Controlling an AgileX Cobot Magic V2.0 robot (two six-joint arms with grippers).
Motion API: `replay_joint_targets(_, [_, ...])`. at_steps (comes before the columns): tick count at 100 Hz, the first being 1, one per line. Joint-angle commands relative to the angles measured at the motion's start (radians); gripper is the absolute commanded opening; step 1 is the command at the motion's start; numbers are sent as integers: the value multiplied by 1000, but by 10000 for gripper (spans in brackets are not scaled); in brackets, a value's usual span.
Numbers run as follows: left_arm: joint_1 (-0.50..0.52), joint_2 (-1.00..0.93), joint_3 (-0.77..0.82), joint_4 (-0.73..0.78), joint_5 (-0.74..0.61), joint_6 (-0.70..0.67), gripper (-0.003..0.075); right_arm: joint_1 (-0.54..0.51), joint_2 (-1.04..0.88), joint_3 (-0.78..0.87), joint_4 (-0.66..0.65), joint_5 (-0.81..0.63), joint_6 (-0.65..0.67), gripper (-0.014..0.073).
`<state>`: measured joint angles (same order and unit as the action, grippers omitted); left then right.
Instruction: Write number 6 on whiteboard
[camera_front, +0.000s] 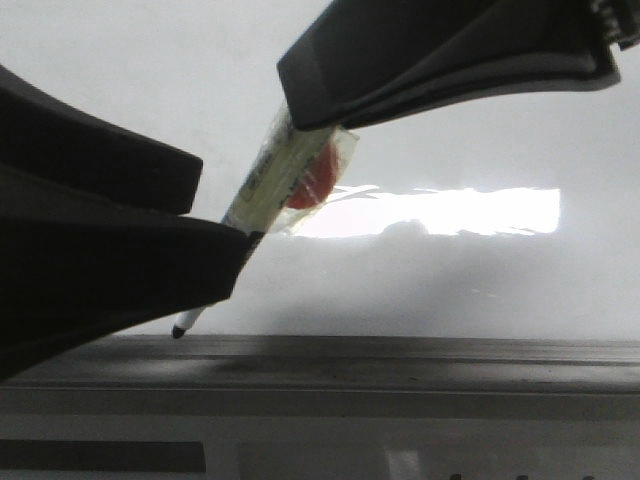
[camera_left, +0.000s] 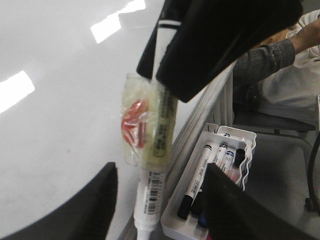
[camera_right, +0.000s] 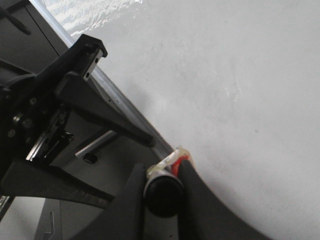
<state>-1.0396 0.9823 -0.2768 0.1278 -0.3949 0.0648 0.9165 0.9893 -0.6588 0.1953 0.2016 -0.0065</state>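
- The whiteboard (camera_front: 150, 80) fills the background, glossy and carrying a bright rectangular glare. No marker line shows on it in any view, so the number 6 is not yet drawn or lies out of sight.
- The grey metal frame (camera_front: 400, 360) runs along the board's lower edge. It is the nearest thing a low pen tip could catch on.
- The left tool (camera_left: 160, 200) has its fingers apart, one on each side of the marker's lower barrel with a gap on both sides. It reads as steadying or guarding the pen, not gripping it. In the front view its dark bulk hides part of the board.
- The right tool (camera_right: 162, 172) is clamped on the upper, capped end of the marker (camera_front: 270, 170). This holds the pen slanted so that its point leans down toward the board.
- A seated person (camera_left: 285, 85) is beyond the board's edge, well apart from both arms.
- A white tray (camera_left: 235, 137) of spare markers (camera_left: 197, 172) sits just beside the frame, clear of the writing area.
- A wad of clear tape with a red patch (camera_left: 135, 125) wraps the barrel, probably to thicken it for a firmer grip.
- The black tip (camera_front: 179, 329) hangs just above the frame, low on the board. Whether it touches the board cannot be told.
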Motion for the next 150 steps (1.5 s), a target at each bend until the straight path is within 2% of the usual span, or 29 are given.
replay_joint_targets(1, [-7,-43,-31,-34,-78,-11,446,-6,-8,-28,6,-63,-13,-61])
replay_joint_targets(12, [-6,-124,-31,-98,-53,-8,411,-26,-8,-28,43,-63,-13,-61])
replay_joint_targets(20, [16,-208,-31,-161,15,39,387,-63,-8,-39,64,-62,-13,-61])
replay_joint_targets(29, [76,-303,-31,-249,77,117,386,-106,-8,-73,64,-54,-13,-61])
replay_joint_targets(37, [157,-370,-29,-332,80,145,386,-144,-6,-118,62,-50,-13,-61])
replay_joint_targets(54, [319,-431,-29,-335,84,145,386,-242,34,-243,28,-48,-13,-61])
replay_joint_targets(70, [358,-431,-29,-335,131,145,386,-314,123,-326,21,-43,-13,-61])
replay_joint_targets(80, [352,-431,-29,-335,142,145,386,-314,184,-325,26,-36,-13,-61])
replay_joint_targets(90, [351,-431,-29,-335,142,145,386,-267,245,-277,100,19,-13,-61])
replay_joint_targets(102, [351,-431,-29,-335,142,145,386,-177,231,-178,100,-55,-13,-61])
replay_joint_targets(111, [351,-431,-29,-334,142,145,386,-186,183,-173,100,-16,-13,-61])
replay_joint_targets(121, [351,-431,-29,-332,142,145,386,-205,151,-186,96,-65,-13,-61])
replay_joint_targets(150, [351,-431,-29,-289,165,145,386,-185,209,-269,82,-40,-30,-61])
